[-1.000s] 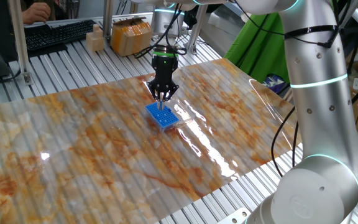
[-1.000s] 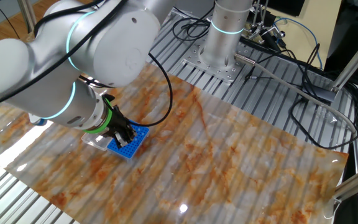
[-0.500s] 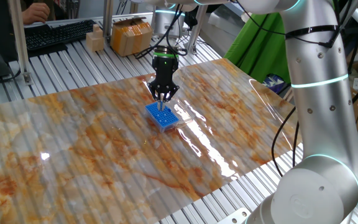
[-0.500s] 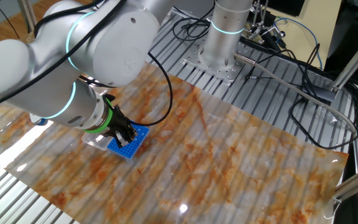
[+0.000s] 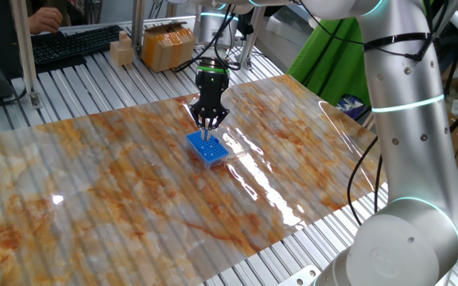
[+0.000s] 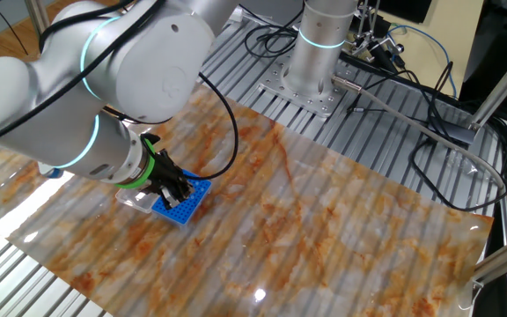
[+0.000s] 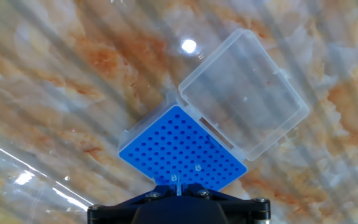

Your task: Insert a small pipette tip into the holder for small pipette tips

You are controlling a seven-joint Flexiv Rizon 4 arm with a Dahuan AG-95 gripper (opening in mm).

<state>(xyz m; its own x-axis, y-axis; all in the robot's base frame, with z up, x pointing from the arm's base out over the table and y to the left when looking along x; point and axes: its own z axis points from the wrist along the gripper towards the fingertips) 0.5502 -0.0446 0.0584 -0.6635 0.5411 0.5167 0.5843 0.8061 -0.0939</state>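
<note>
I see the blue tip rack (image 7: 182, 152) directly below the claw (image 5: 210, 124), flat on the marble-patterned counter (image 5: 118, 183). Its top is a grid of small holes, and its clear hinged lid (image 7: 242, 93) lies open on the counter on the rack's far side from the claw in the hand view. A thin pale pipette tip (image 7: 178, 183) pokes out from the claw's front, pointing down at the near edge of the rack; I cannot tell whether its end is in a hole or just above the grid. The claw is narrowed almost fully, pinched on that tip. In the other fixed view the claw (image 6: 176, 187) sits over the rack's (image 6: 186, 201) left part, fingers angled downward. Behind the claw, past the counter's edge, I note a cardboard box (image 5: 165, 45) and a keyboard (image 5: 74, 44).
</note>
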